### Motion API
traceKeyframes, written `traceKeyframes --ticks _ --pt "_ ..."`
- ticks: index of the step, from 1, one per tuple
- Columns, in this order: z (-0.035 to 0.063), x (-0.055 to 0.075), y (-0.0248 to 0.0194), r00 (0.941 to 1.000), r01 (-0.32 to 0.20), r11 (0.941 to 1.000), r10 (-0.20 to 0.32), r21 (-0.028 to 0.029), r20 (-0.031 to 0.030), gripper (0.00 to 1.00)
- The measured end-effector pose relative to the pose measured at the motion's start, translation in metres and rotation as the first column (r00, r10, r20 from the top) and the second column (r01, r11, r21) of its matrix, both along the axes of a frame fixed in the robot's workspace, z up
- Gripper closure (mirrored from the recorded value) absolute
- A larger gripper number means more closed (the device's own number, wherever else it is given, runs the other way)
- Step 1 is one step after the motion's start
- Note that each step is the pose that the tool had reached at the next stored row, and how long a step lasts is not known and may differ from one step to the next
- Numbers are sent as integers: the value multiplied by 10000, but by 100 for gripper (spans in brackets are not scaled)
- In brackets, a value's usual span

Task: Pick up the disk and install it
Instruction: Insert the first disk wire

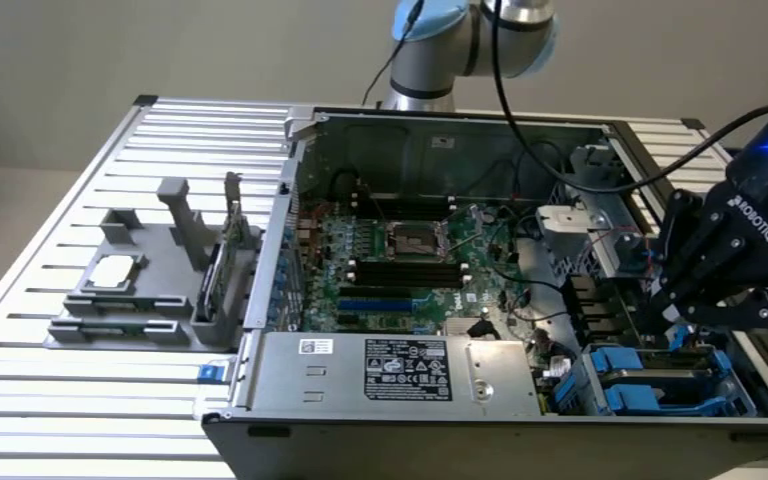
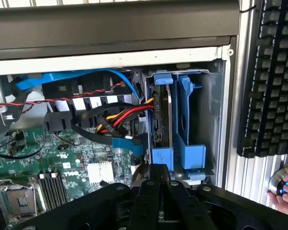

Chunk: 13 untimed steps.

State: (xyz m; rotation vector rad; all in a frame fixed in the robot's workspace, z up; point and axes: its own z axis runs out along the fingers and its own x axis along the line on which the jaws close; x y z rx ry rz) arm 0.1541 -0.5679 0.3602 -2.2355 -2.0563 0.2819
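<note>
My gripper (image 1: pixel 674 318) sits fingers pressed together over the drive bay at the open computer case's (image 1: pixel 491 395) corner, where the disk (image 2: pixel 162 120) stands on edge in its blue carrier, seemingly not pinched.

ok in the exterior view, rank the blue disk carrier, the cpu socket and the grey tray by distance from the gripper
1. Blue disk carrier: just below the gripper, in the drive bay.
2. CPU socket: mid-motherboard, toward the exterior view's left.
3. Grey tray: outside the case, far left.
</note>
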Motion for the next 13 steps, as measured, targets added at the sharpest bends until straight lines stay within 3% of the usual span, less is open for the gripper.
traceKeyframes --ticks 2,3,6,12,13 --pt "6 -38 1 9999 -2 10000 1 52 139 89" --pt "11 -71 0 9998 -2 10000 1 66 180 89" --pt "26 -177 0 9996 -2 10000 -1 85 272 89" --pt "39 -307 0 9986 -6 10000 1 92 537 89" --pt "39 -307 0 9986 -6 10000 2 91 538 89"
